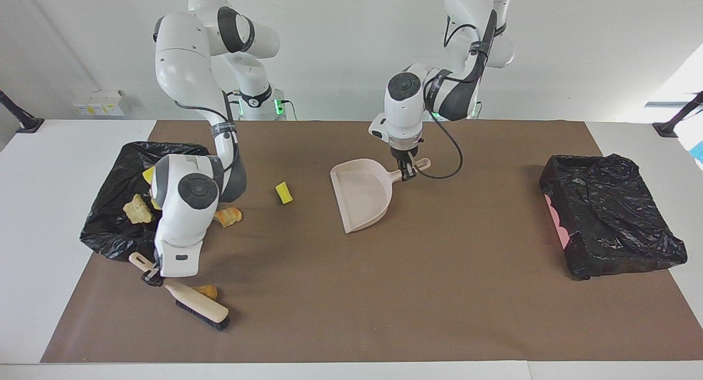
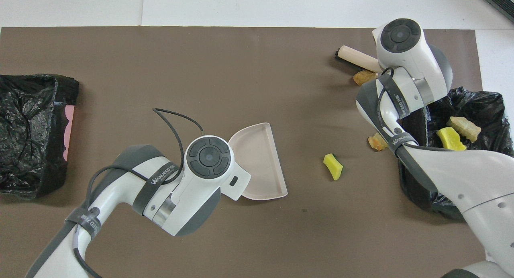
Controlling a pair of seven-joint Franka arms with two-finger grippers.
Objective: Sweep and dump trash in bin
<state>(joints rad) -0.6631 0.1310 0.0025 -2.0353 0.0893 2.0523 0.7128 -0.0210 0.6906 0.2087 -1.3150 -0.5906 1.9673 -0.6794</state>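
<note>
My right gripper (image 1: 150, 275) clamped on a brush (image 1: 195, 307) handle near the table's edge, bristles against a tan chunk (image 1: 207, 291), my left gripper (image 1: 407, 173) gripping the dustpan (image 1: 362, 196) handle mid-table, a yellow chunk (image 1: 283, 193) and another tan chunk (image 1: 228, 216) lying between dustpan and black bin (image 1: 112, 201), more chunks (image 2: 455, 133) inside it

The right gripper (image 1: 149, 274) is pointing down, fingers clamped; its arm is reaching toward six o'clock. The left gripper (image 1: 407, 173) is hanging low, fingers clamped.
</note>
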